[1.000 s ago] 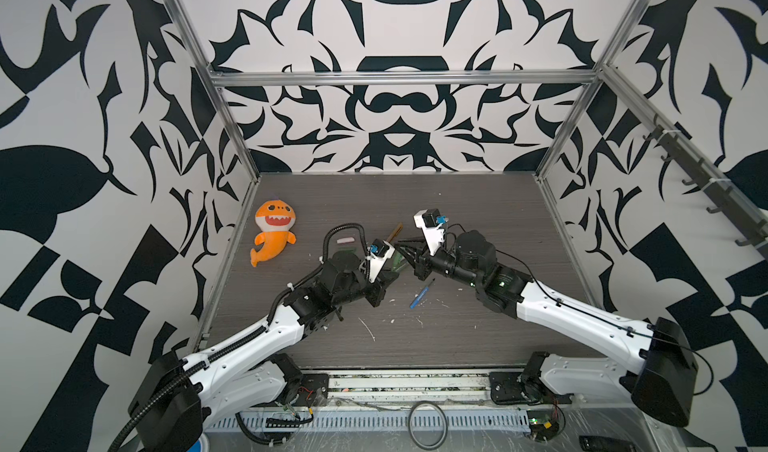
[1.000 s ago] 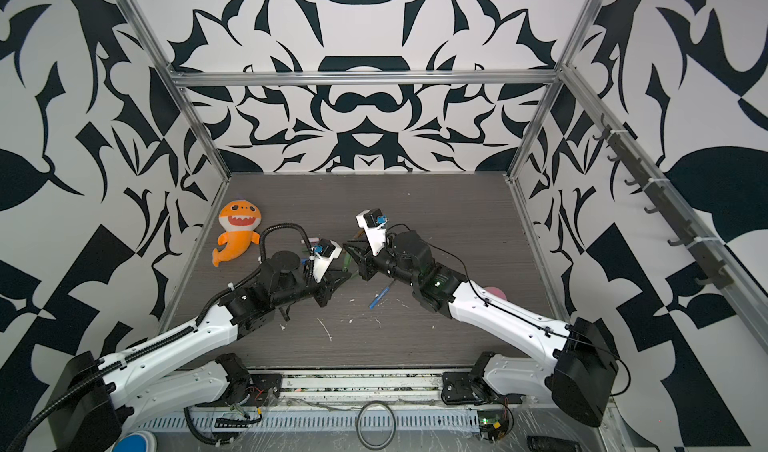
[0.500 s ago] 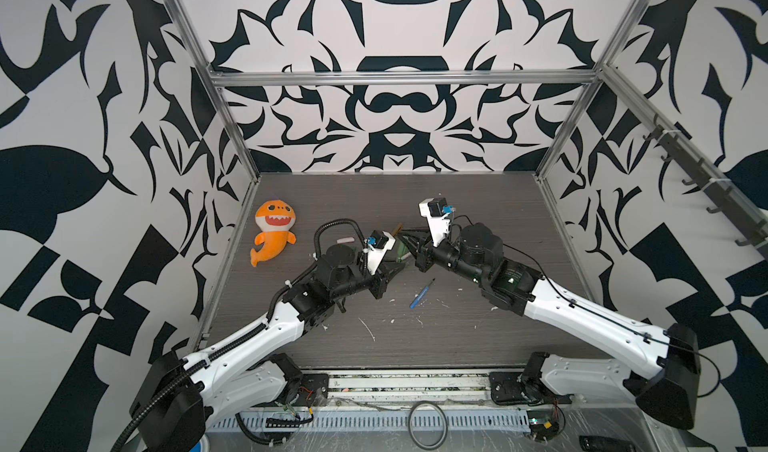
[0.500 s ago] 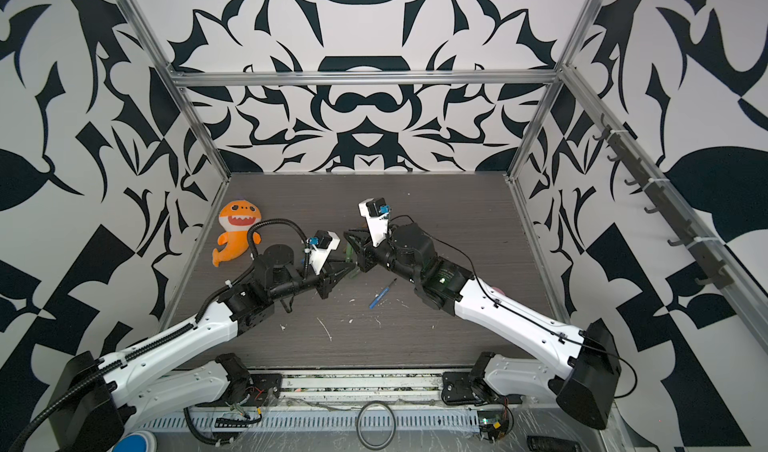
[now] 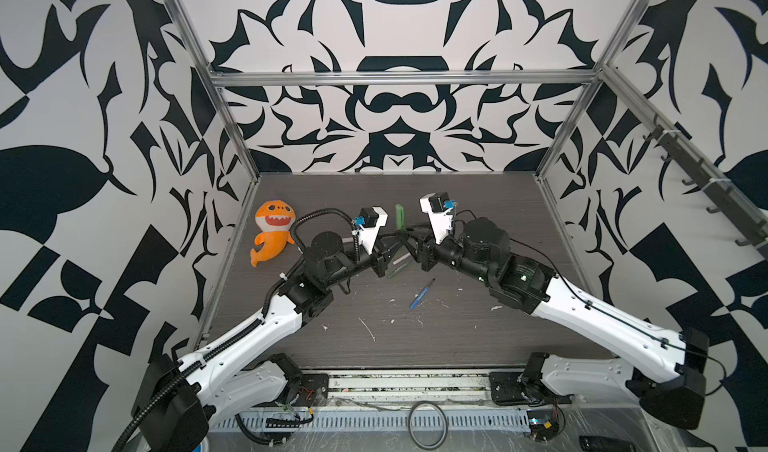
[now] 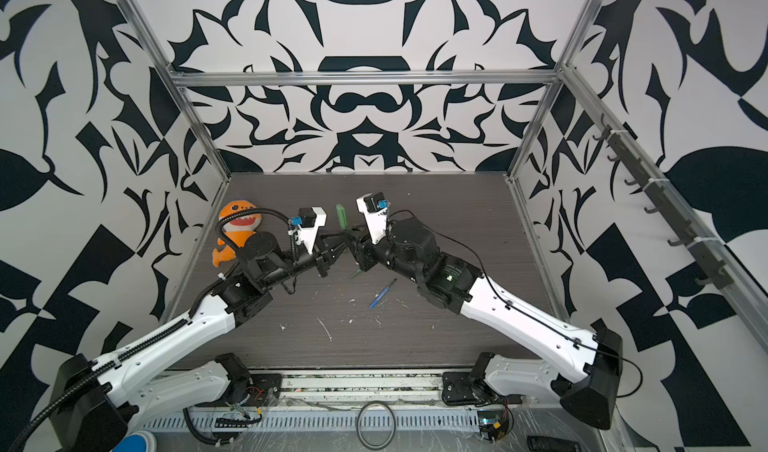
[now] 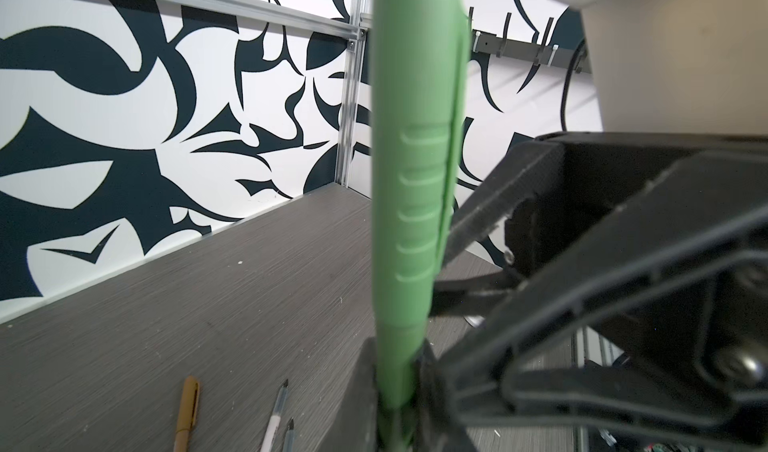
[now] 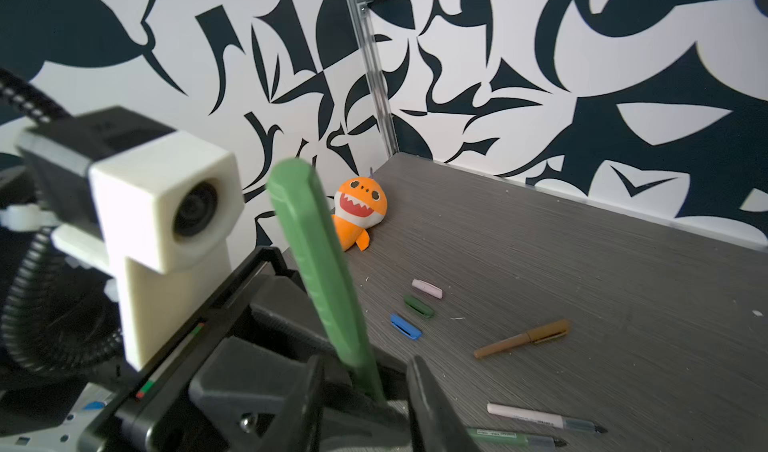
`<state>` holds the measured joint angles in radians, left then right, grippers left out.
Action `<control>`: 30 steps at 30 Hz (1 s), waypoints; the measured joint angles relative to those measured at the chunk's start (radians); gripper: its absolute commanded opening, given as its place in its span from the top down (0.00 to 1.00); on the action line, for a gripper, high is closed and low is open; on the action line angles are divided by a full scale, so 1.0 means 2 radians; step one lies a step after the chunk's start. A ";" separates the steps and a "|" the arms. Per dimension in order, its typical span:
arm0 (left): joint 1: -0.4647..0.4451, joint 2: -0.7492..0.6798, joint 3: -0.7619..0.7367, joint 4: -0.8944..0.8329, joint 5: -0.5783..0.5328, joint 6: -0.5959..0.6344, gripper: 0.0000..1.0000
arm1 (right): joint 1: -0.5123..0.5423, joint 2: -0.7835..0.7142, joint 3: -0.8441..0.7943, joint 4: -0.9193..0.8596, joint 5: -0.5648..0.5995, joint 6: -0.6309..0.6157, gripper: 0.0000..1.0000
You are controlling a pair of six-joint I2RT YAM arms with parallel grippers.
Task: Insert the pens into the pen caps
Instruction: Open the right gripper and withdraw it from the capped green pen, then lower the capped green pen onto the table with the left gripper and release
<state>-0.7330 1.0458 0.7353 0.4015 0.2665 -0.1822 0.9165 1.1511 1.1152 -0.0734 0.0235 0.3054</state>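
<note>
A: Where is the green pen (image 5: 399,217)?

B: Mid-frame in both top views, right of the shark toy (image 5: 272,236). My left gripper (image 5: 395,238) pinches it low and holds it upright, capped.

A: And your right gripper (image 5: 410,239)?

B: Just right of the pen, my jaws spread either side of it, not gripping. A blue pen (image 5: 422,294) lies lower right.

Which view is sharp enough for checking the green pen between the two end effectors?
Left wrist view: the green pen fills the middle, too close and blurred; the table behind is sharper. Right wrist view: the best, its barrel only slightly soft, the blue pen cap on the table crisp. Both top views: even light, but the pen is tiny and the frame rails bow slightly.
</note>
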 measured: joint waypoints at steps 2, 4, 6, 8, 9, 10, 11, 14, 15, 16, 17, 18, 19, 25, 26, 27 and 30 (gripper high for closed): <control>0.000 0.003 0.000 0.004 0.000 -0.001 0.93 | -0.004 -0.014 0.000 -0.017 0.011 -0.004 0.60; 0.000 0.006 0.001 0.007 0.000 -0.002 0.93 | -0.008 -0.027 0.000 -0.026 0.021 -0.009 0.60; 0.000 0.008 0.001 0.007 0.000 -0.002 0.93 | -0.014 -0.042 0.000 -0.033 0.030 -0.012 0.60; 0.000 0.010 0.001 0.008 -0.001 -0.002 0.93 | -0.021 -0.054 0.000 -0.038 0.035 -0.014 0.60; 0.000 0.012 0.001 0.008 -0.001 -0.002 0.93 | -0.025 -0.061 0.000 -0.040 0.039 -0.016 0.60; 0.000 0.013 0.001 0.008 -0.001 -0.002 0.93 | -0.029 -0.067 -0.001 -0.041 0.041 -0.018 0.60; 0.000 0.014 0.001 0.008 -0.002 -0.002 0.93 | -0.033 -0.075 -0.005 -0.039 0.045 -0.020 0.60; 0.000 0.019 0.001 0.007 -0.008 -0.001 0.93 | -0.050 -0.104 -0.040 -0.021 0.055 -0.021 0.60; 0.000 0.022 0.003 0.006 -0.012 0.000 0.94 | -0.059 -0.110 -0.058 -0.017 0.056 -0.019 0.60; 0.000 0.026 0.006 0.001 -0.014 0.000 0.93 | -0.068 -0.112 -0.073 -0.012 0.056 -0.017 0.60; 0.000 0.031 0.012 -0.006 -0.020 0.002 0.93 | -0.080 -0.112 -0.091 -0.007 0.056 -0.011 0.61; 0.000 0.038 0.019 -0.014 -0.025 0.004 0.93 | -0.095 -0.111 -0.111 0.000 0.055 -0.007 0.62; 0.000 0.044 0.024 -0.020 -0.031 0.008 0.93 | -0.105 -0.107 -0.126 0.006 0.054 -0.004 0.62; 0.022 0.089 0.073 -0.084 -0.063 0.017 0.92 | -0.155 -0.053 -0.216 0.037 0.068 0.017 0.63; 0.033 0.105 0.090 -0.103 -0.068 0.017 0.92 | -0.156 -0.048 -0.227 0.046 0.074 0.019 0.63; 0.042 0.123 0.112 -0.123 -0.071 0.017 0.92 | -0.157 -0.044 -0.237 0.056 0.082 0.019 0.63; 0.062 0.203 0.210 -0.211 -0.093 0.027 0.92 | -0.158 -0.036 -0.261 0.091 0.109 0.021 0.64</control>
<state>-0.6098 1.4509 1.1553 -0.0200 0.0811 -0.1272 0.6014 1.0786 0.5930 0.1089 0.2405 0.3466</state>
